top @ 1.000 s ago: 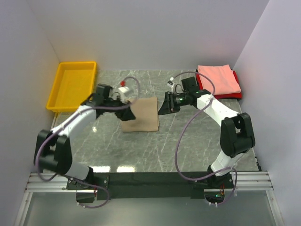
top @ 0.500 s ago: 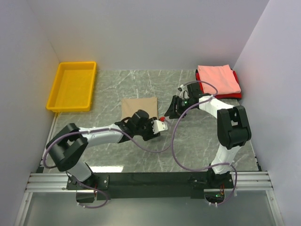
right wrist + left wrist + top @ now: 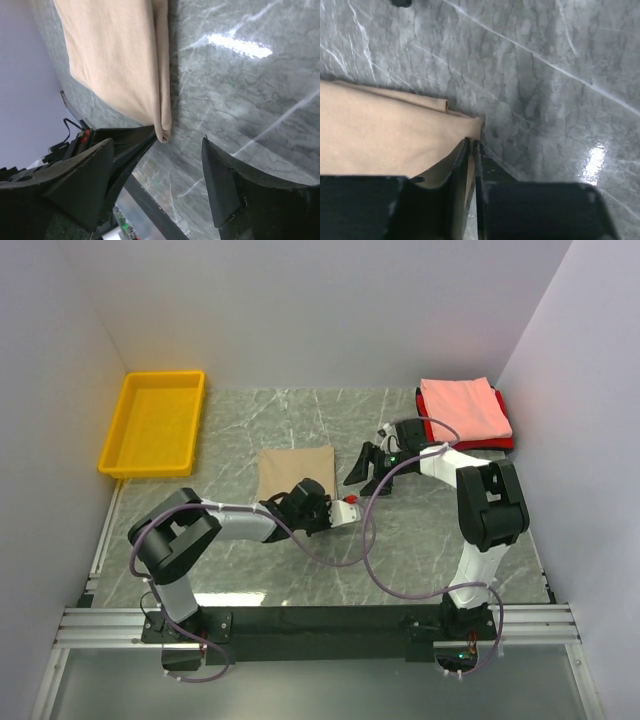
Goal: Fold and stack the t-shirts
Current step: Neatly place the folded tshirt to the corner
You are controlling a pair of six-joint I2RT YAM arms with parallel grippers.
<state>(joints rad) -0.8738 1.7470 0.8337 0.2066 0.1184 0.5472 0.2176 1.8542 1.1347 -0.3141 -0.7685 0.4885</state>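
The tan t-shirt [image 3: 295, 470] lies folded flat mid-table. My left gripper [image 3: 306, 497] is low on the table at its near right corner. In the left wrist view its jaws [image 3: 471, 142] are shut to a thin slit, tips on the edge of the tan cloth [image 3: 375, 135]. My right gripper [image 3: 366, 470] is open and empty just right of the shirt. In the right wrist view [image 3: 159, 142] the shirt's folded corner [image 3: 162, 131] lies just ahead of its spread fingers. The salmon pink t-shirt [image 3: 462, 405] lies folded on the red t-shirt [image 3: 507, 442] at the back right.
A yellow plastic bin [image 3: 155, 422] stands at the back left. White walls close in the table on three sides. The two grippers are close together at the tan shirt's right side, with cables looping over the table in front of it.
My left arm swung from the tan shirt's far left side round to its near right corner and lowered. My right gripper shifted a little along the shirt's right edge.
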